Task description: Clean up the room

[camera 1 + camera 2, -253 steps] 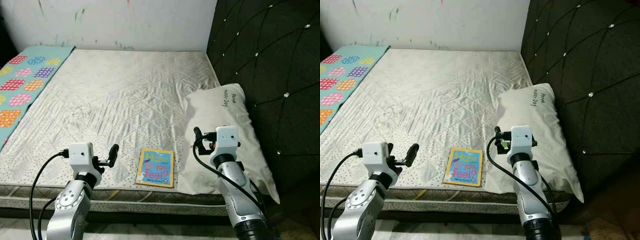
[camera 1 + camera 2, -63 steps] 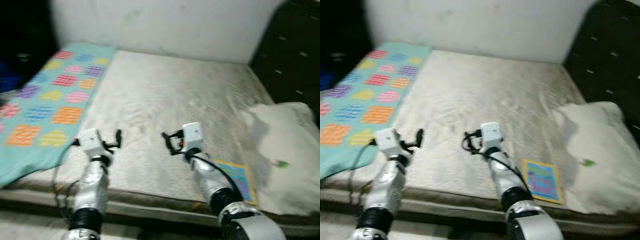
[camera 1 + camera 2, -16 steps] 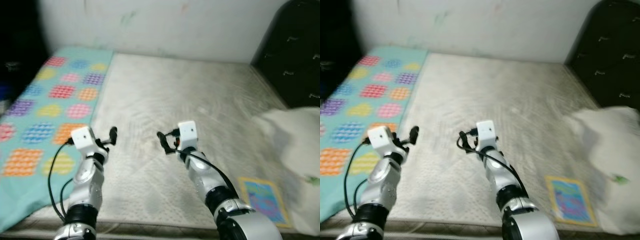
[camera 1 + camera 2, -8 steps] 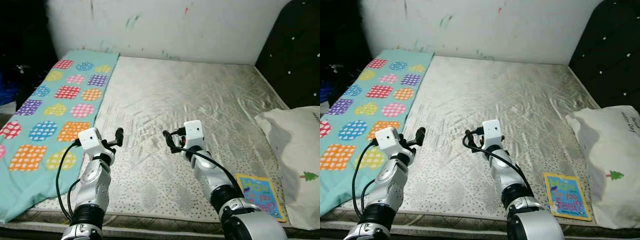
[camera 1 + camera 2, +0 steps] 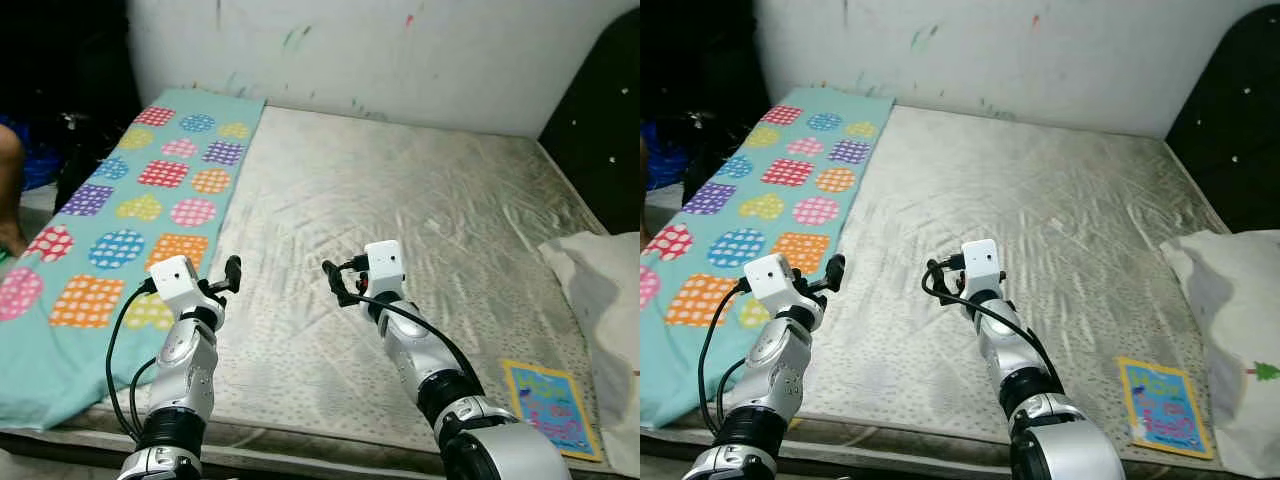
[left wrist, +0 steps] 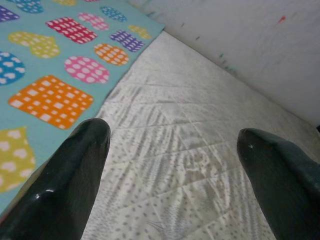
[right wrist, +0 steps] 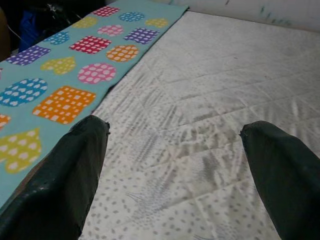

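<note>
1. Blanket (image 5: 120,240) spread along the bed's (image 5: 420,230) left side, draping over the near edge.
2. Left gripper (image 5: 232,272) and right gripper (image 5: 333,282) both spread wide, empty, hovering above the mattress.
3. Soft, light, floppy; likely best pinched at the edge or corner.

blanket (image 5: 120,210): teal, multicoloured dotted patches | mattress (image 5: 420,220): grey-white quilted | book (image 5: 552,408): blue, yellow-edged | pillow (image 5: 612,300): white

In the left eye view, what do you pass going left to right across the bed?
Patterned teal blanket → left gripper → right gripper → picture book → white pillow.
</note>
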Available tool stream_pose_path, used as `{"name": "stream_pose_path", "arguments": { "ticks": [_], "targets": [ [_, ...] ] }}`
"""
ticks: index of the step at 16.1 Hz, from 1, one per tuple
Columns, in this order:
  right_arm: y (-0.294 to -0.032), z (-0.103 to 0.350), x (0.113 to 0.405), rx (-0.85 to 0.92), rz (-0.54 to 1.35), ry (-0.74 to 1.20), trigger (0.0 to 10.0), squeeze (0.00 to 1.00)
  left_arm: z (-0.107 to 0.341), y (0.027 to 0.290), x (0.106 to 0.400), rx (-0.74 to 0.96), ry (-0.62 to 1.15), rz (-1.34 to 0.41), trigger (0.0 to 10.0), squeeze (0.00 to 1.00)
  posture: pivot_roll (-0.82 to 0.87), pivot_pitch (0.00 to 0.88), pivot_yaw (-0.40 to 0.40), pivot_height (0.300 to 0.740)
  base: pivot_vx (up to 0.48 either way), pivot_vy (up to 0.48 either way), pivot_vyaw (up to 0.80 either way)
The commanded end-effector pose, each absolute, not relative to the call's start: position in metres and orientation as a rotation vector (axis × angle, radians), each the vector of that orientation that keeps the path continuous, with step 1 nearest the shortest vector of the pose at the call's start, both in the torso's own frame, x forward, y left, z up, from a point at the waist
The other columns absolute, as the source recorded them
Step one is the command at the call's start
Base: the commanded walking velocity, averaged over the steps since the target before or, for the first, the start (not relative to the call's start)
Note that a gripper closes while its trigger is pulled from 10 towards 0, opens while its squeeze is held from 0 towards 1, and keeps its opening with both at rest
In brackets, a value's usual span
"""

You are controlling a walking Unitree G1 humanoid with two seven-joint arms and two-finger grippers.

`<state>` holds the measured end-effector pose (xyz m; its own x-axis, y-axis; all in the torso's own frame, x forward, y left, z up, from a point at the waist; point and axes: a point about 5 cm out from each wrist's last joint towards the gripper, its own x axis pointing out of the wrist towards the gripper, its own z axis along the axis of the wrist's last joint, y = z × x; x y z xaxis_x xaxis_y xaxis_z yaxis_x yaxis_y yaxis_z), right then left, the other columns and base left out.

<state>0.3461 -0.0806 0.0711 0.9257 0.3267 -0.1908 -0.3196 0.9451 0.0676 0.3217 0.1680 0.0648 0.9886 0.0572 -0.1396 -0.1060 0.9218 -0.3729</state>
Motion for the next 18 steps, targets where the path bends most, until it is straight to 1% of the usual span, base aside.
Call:
{"name": "stream_pose_path", "arguments": {
  "ticks": [1, 15, 18],
  "targets": [
    [-0.084, 0.072, 0.348, 0.029, 0.326, 0.207, 10.0, 0.0, 0.066, 0.164, 0.324, -0.397, 0.135, 0.078, 10.0, 0.0, -0.12, 0.0, -0.069, 0.74, 0.0, 0.371, 0.0],
    [-0.083, 0.073, 0.349, 0.029, 0.325, 0.204, 10.0, 0.0, 0.066, 0.165, 0.326, -0.391, 0.137, 0.077, 10.0, 0.0, -0.12, 0.0, -0.067, 0.74, 0.0, 0.397, 0.0],
    [-0.085, 0.083, 0.353, 0.061, 0.295, 0.16, 10.0, 0.0, 0.07, 0.166, 0.325, -0.363, 0.112, 0.079, 10.0, 0.0, -0.11, 0.0, -0.069, 0.74, 0.0, 0.349, 0.0]
  ]
}}
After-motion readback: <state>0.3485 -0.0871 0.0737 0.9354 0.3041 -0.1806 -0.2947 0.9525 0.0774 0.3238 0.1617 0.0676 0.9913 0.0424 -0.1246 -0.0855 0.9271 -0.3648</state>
